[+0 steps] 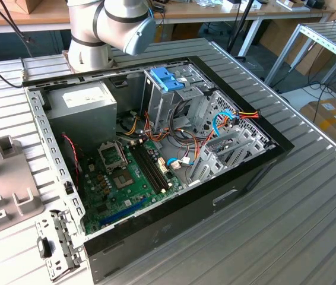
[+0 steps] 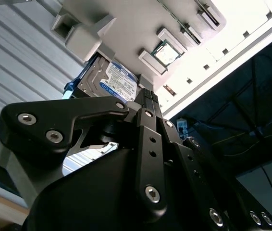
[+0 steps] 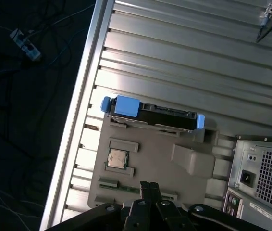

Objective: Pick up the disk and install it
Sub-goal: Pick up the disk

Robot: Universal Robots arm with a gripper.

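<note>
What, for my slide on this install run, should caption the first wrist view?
The shut gripper faces the grey tray, where the disk stands on edge, not yet picked up.

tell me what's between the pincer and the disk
In the first wrist view, bare grey holder tray lies between pincer and disk; a processor chip sits beside that line.

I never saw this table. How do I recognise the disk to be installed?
Find the ribbed metal table and, beside the open computer case, the pale grey plastic holder tray. The disk sits along one edge of that tray. It is a flat dark grey metal rectangle with blue plastic end pieces and a blue-banded white label, unlike the small square chip nearby.
</note>
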